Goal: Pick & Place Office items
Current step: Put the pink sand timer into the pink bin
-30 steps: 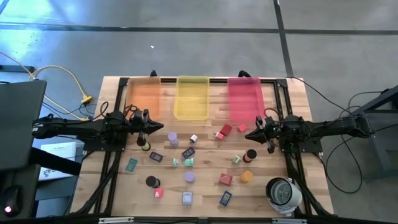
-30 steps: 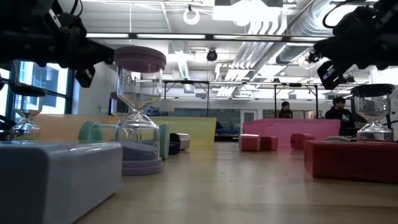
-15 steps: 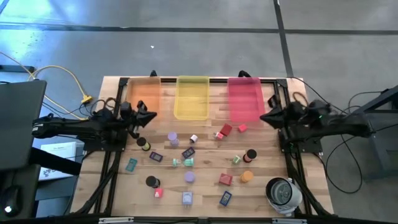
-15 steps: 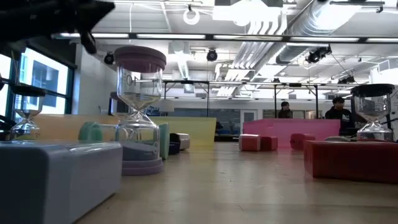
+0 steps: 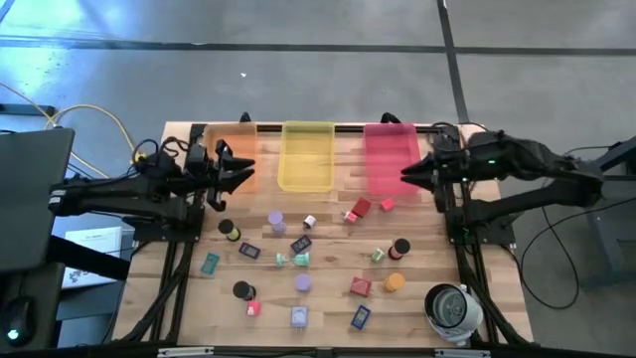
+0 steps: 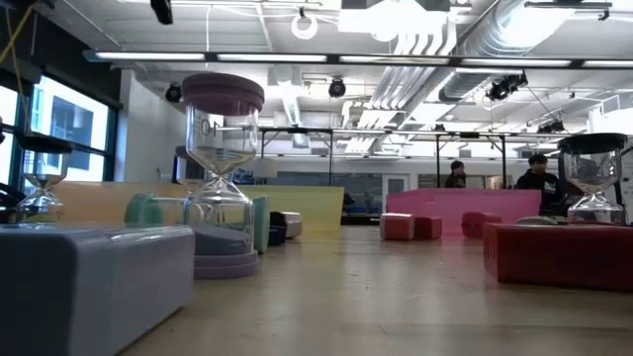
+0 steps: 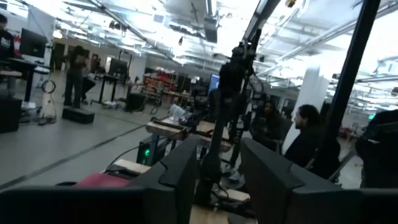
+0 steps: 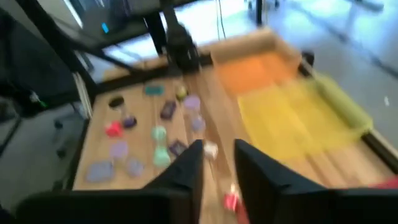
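1. Bench [image 5: 417, 298]; office items [image 5: 303, 283] scattered mid-bench, well below and apart from both claws.
2. Left claw [image 5: 241, 169] over orange tray [image 5: 231, 149]; fingers narrowly parted, empty.
3. Right claw [image 5: 407, 174] at pink tray [image 5: 390, 149]; narrow gap, empty.
4. Risk: descending fast could topple hourglass-like pieces [image 6: 223, 168].

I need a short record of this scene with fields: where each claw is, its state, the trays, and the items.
left claw: above orange tray, open, empty
right claw: above pink tray, open, empty
yellow tray: between the other two
office items: scattered on table, none seen in trays
round device: table's near right corner
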### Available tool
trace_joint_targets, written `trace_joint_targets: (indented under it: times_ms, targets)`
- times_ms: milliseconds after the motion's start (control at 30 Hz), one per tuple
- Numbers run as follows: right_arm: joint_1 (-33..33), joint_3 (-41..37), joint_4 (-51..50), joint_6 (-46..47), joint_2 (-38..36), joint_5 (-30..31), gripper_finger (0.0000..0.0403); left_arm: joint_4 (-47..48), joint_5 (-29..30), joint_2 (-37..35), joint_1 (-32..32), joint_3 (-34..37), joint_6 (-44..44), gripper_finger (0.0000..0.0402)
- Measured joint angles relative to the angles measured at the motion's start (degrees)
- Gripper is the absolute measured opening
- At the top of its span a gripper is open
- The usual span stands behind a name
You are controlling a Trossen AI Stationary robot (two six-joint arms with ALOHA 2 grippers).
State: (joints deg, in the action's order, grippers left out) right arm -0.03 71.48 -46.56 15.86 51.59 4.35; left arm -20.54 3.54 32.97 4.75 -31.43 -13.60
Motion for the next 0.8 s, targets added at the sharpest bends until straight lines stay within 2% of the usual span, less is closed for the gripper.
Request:
trace_joint_targets:
  times_ms: [200, 333, 433, 600, 700, 800]
  targets:
    - [0.0, 4.0, -15.32, 5.22, 6.1, 1.27, 0.0222, 0.01, -0.26, 2.8, 0.0, -2.42, -2.71, 0.013]
    - [0.0, 3.14, -24.66, 7.09, 9.38, -4.7, 0.0275, 0.12, -0.36, 4.53, -0.06, -2.42, -4.36, 0.013]
    - [0.02, 2.8, -28.3, 12.83, 11.36, -8.26, 0.0288, 0.12, -0.38, 6.07, -0.49, -2.42, -7.02, 0.013]
    - [0.16, 2.69, -31.34, 18.86, 14.2, -12.45, 0.0287, 0.12, -0.42, 8.62, -0.73, -2.42, -11.59, 0.013]
    - [1.47, 2.71, -31.41, 23.18, 15.7, -12.02, 0.0287, 0.1, -0.42, 10.19, -1.32, -2.42, -13.8, 0.013]
    - [3.49, 2.71, -31.96, 28.48, 17.33, -8.99, 0.0292, 0.05, -0.45, 11.48, -1.99, -2.42, -14.82, 0.013]
